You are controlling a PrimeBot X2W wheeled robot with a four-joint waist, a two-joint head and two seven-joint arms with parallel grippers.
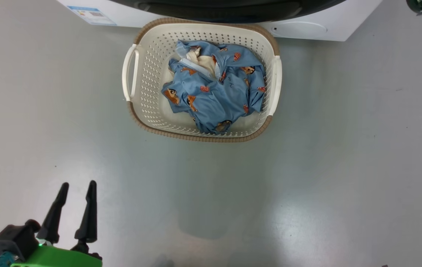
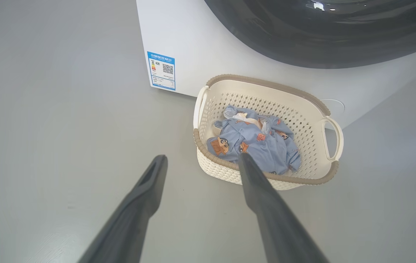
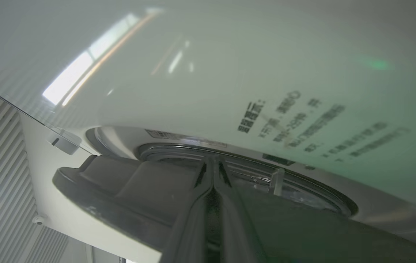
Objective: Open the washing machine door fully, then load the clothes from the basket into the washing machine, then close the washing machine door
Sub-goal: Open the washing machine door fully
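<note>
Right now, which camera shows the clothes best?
The head view: it looks straight down on the clothes, large and unobstructed. The left wrist view shows them smaller, at a slant, the left gripper's finger overlapping them.

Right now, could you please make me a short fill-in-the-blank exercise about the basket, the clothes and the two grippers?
1. The clothes lie inside the ____.
2. The left gripper is ____ and holds nothing.
3. The right gripper has its fingers pressed ____.
4. The machine carries a ____ label.
Missing words: basket; open; together; blue.
</note>
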